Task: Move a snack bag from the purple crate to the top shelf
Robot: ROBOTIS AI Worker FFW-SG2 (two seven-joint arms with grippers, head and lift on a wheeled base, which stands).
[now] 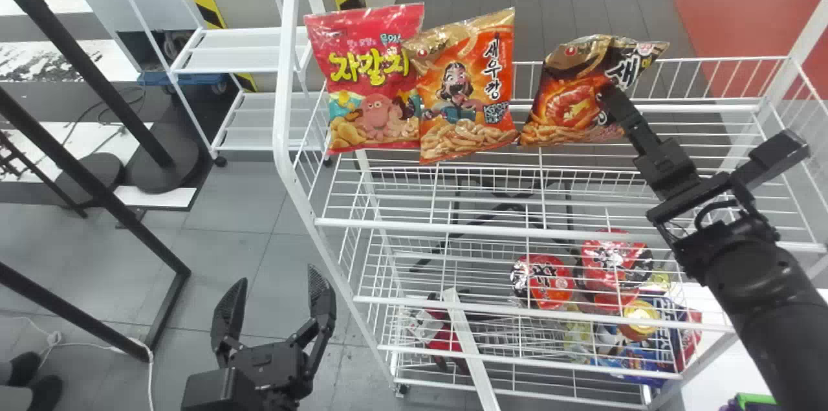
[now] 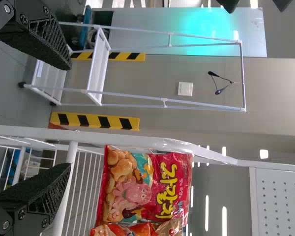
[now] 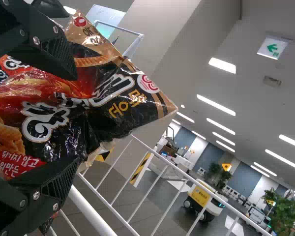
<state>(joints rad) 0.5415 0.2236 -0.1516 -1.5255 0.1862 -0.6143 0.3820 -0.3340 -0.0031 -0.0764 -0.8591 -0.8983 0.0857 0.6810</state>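
Observation:
At the right end of the bag row on the white rack's top shelf (image 1: 698, 108), my right gripper (image 1: 608, 90) is shut on a black and gold snack bag (image 1: 561, 114). The bag is tilted and creased; whether its bottom rests on the shelf I cannot tell. In the right wrist view, the bag (image 3: 123, 105) bulges between the fingers of my right gripper (image 3: 76, 118). My left gripper (image 1: 275, 291) stands open and empty, low beside the rack's left side; the left wrist view shows the same gripper (image 2: 66, 115). A purple edge (image 1: 733, 406) shows at the bottom right corner.
An orange snack bag (image 1: 467, 90) and a red one (image 1: 372, 81) stand left of the black bag. Red cup noodles (image 1: 550, 281) and other packs sit lower in the rack. Black metal posts (image 1: 97, 68) stand at the far left.

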